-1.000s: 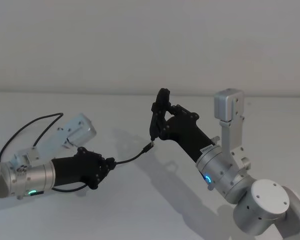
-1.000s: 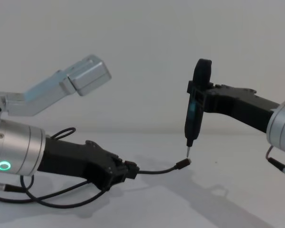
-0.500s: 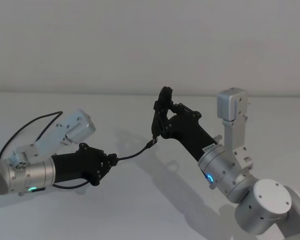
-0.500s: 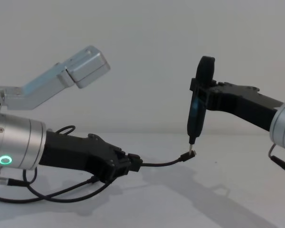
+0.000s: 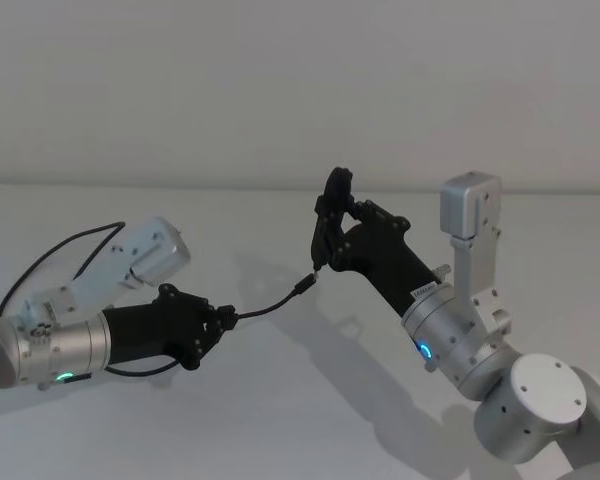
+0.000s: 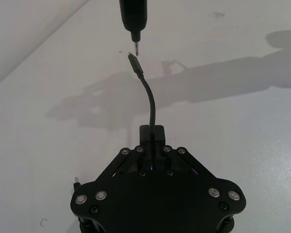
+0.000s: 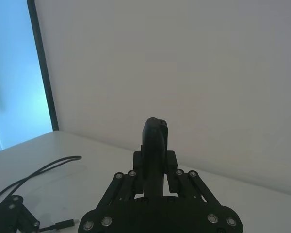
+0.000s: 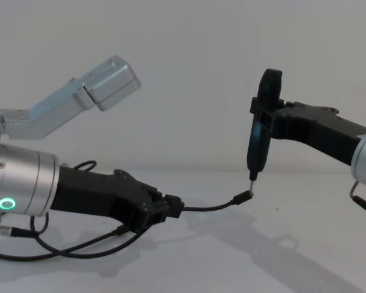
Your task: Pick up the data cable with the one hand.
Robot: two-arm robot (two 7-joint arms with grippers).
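Black and light, the limp data cable [image 8: 210, 206] is arching above the counter [image 8: 244, 262], its near end pinched in the left tool [image 8: 171, 207]; right tool [image 8: 253, 174] is clamping an upright pen-like tool.

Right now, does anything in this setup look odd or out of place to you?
Nothing looks damaged. One curious thing: the left gripper holds the data cable so its free plug sticks up off the table, almost meeting the pin tip of the black tool in the right gripper.
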